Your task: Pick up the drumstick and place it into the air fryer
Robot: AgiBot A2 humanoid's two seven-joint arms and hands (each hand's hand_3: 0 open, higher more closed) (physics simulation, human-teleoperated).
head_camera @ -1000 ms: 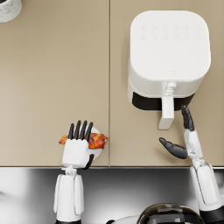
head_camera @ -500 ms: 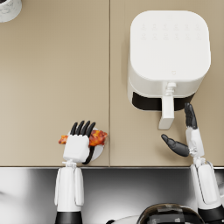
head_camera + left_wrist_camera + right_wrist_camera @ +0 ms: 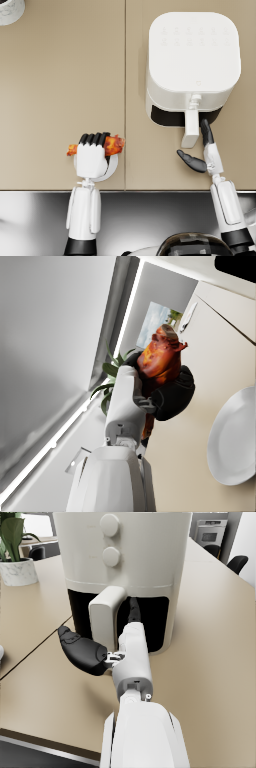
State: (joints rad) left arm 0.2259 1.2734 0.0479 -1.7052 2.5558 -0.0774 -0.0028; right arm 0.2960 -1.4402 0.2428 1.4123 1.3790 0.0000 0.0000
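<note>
A reddish-brown drumstick [image 3: 114, 144] lies across my left hand [image 3: 92, 152], whose fingers are curled over it just above a small white plate [image 3: 111, 169] near the counter's front edge. In the left wrist view the drumstick [image 3: 159, 356] sticks out of the hand [image 3: 165, 391], with the plate [image 3: 234, 441] beside it. The white air fryer [image 3: 192, 62] stands at the right with its dark drawer opening [image 3: 167, 117] and white handle [image 3: 190, 127] facing me. My right hand [image 3: 202, 150] is open just in front of that handle, holding nothing; the right wrist view shows the hand [image 3: 107, 644] by the handle [image 3: 104, 617].
A white pot corner [image 3: 10, 10] sits at the far left of the beige counter [image 3: 60, 75]. A potted plant [image 3: 17, 552] stands left of the fryer in the right wrist view. A steel strip [image 3: 150, 215] runs along the counter's front edge.
My left hand's fingers have curled from outstretched to closed over the drumstick. My right hand has stayed near the fryer's handle, shifting slightly.
</note>
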